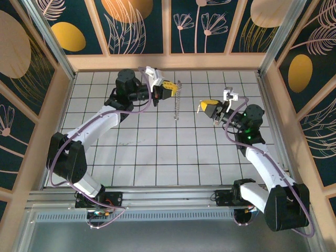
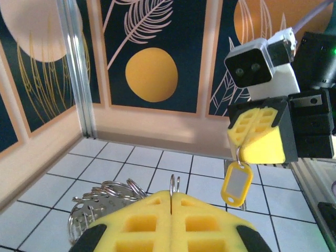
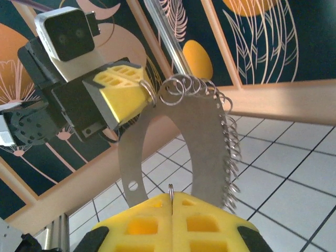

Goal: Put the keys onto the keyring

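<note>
Left jaws: clenched on a split ring (image 3: 149,93) of the keyring (image 3: 205,136), a flat crescent hanging below them.
Right jaws: clenched on the yellow key tag (image 2: 237,184), facing the keyring, apart.
Doing it well: probably steadying the crescent, then easing the tag's loop into one ring's gap.
Counter (image 1: 157,152): white tiles, dark grout.
Room: dark floral wall panels (image 1: 142,26).

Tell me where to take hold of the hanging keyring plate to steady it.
I'd pinch the keyring across the flat faces of its bare leg by the small hole, coming from that ringless side. It hangs from the left gripper, and loose rings crowd the other edge.
</note>
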Robot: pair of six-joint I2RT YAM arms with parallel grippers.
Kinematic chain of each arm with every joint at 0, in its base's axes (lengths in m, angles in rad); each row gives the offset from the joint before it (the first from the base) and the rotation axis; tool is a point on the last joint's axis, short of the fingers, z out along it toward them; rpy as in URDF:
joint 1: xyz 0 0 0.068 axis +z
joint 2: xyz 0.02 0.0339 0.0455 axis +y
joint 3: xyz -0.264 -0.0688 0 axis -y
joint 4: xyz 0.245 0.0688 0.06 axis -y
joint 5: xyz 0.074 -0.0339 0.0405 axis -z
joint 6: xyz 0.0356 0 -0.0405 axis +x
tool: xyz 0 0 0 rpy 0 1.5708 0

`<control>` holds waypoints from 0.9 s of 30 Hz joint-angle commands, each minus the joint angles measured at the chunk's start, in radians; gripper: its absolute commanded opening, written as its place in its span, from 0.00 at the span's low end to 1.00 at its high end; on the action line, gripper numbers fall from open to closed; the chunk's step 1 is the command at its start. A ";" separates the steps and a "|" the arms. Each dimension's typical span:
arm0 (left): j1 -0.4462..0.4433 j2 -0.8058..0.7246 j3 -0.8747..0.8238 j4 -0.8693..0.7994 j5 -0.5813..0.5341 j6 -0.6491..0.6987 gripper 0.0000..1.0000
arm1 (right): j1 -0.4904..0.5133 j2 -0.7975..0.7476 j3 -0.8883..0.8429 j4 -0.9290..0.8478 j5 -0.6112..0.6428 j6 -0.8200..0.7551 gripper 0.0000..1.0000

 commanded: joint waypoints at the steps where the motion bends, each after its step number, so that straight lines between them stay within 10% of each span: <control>1: -0.017 0.016 0.060 -0.046 0.004 0.094 0.00 | -0.007 -0.023 0.052 0.059 -0.003 -0.021 0.00; 27: -0.100 -0.031 0.092 -0.102 -0.073 0.201 0.00 | 0.094 0.062 0.153 0.111 -0.013 -0.052 0.00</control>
